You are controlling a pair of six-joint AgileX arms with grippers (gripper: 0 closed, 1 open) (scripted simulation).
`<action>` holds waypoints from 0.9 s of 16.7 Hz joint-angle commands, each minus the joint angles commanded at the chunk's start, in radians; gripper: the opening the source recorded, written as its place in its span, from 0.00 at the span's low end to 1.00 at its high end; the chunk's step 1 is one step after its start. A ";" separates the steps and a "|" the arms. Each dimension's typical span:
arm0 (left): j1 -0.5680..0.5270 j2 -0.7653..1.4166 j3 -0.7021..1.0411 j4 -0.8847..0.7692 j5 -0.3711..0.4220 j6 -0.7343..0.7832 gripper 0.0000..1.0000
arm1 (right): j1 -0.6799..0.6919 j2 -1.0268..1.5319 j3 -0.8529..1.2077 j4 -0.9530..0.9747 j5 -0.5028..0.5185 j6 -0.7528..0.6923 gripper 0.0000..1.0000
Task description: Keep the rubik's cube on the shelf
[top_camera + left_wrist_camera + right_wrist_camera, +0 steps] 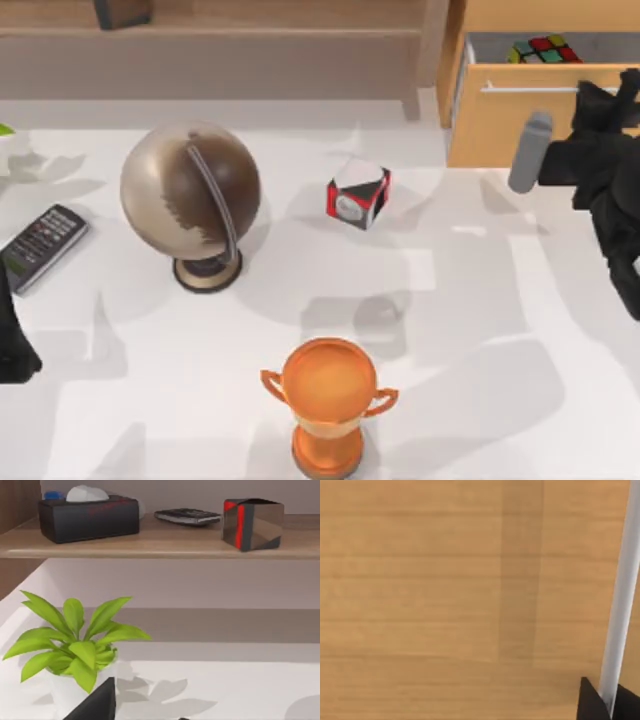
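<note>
Top view: right end effector (606, 92) clamped on drawer handle (530, 88), rubik's cube (544, 50) inside

Matte black right arm (610, 170) with a grey cylindrical segment.

My right gripper (612, 92) reaches up at the far right, fingers closed; left arm (15, 345) parked low at left edge.

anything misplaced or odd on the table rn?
Yes: the rubik's cube sits inside the open drawer at the top view's right, not on the shelf. The right gripper is at the drawer's silver handle.
</note>
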 joint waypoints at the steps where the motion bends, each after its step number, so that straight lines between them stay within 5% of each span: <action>1: 0.000 0.000 0.000 0.000 0.000 0.000 1.00 | 0.003 -0.009 -0.015 0.010 0.003 0.000 0.00; 15: 0.000 0.000 0.000 0.000 0.000 0.000 1.00 | 0.047 -0.104 -0.264 0.161 0.050 0.002 0.00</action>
